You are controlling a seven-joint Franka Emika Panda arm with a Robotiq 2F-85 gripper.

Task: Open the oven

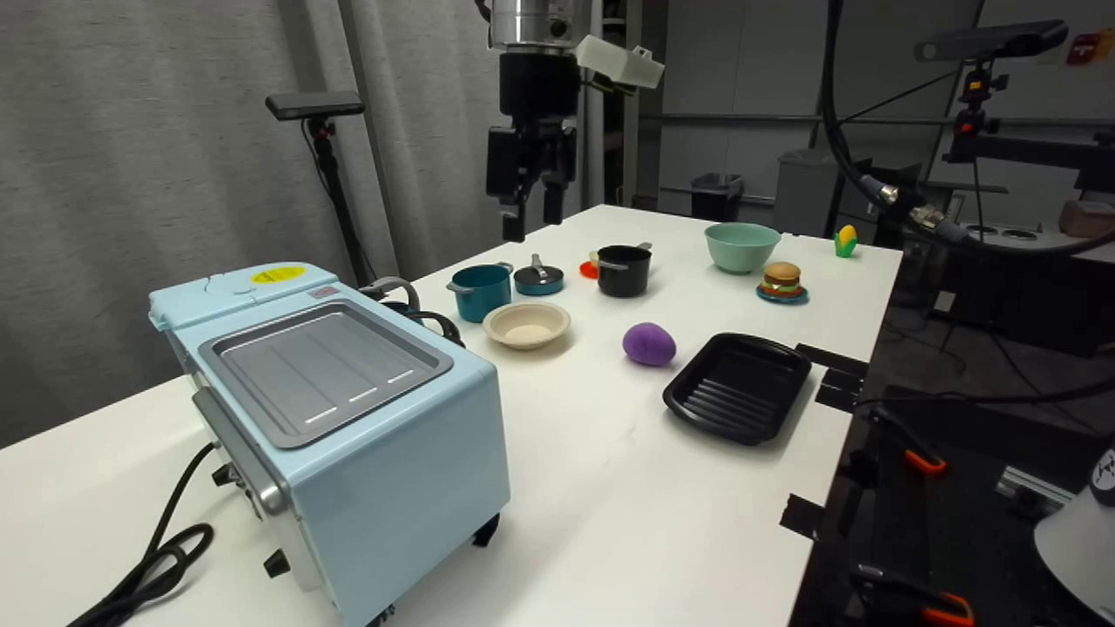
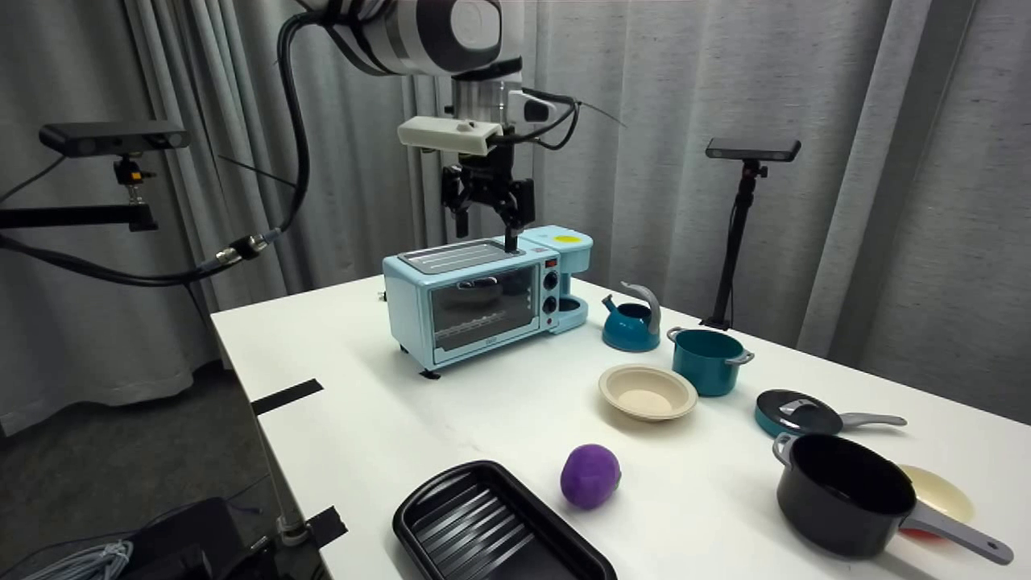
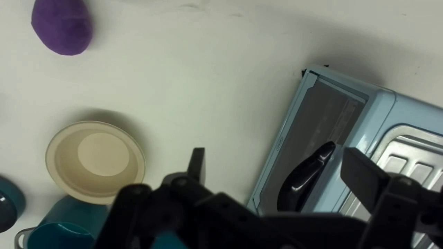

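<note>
One gripper point(image 2: 486, 238), nothing held, hangs clear of the closed toaster oven point(image 2: 499, 302).
Fingers point(image 3: 363, 176) spread wide; wrist view shows dark door handle point(image 3: 303, 181) between them, likely spaced for gripping it. Oven's on white table point(image 2: 378, 411) near teal kettle point(image 2: 631, 329), glass door point(image 3: 309, 135) facing beige bowl point(image 2: 648, 392).
</note>
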